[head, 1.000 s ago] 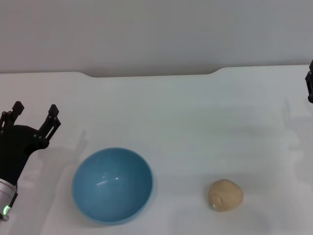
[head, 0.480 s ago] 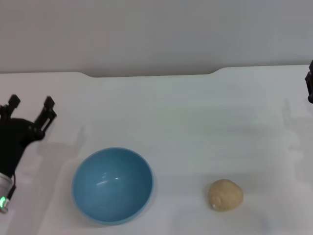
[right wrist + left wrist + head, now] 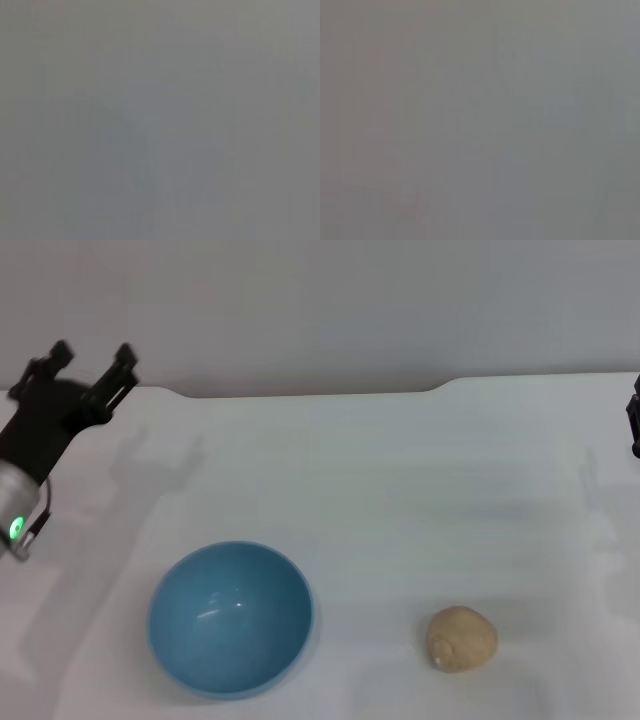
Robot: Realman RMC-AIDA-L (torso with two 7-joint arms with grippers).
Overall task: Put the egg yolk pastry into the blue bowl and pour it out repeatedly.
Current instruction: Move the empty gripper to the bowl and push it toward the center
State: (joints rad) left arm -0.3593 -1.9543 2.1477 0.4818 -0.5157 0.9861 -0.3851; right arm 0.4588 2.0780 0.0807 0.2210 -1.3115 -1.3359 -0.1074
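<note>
Left gripper [image 3: 90,362]: raised at the far left edge of the surface [image 3: 400,470], well apart from the bowl; fingers [image 3: 122,368] spread, holding nothing.
Right gripper [image 3: 634,425]: only a dark sliver shows at the right edge of the head view; finger state cannot be told.
Bowl [image 3: 231,618]: upright on the near left of the surface, nothing inside.
Pastry [image 3: 461,638]: on the surface, right of the bowl, apart from it, untouched.
Head view: shows every item listed.
Wrist views: both show uniform grey only; no object or fingers can be made out.
</note>
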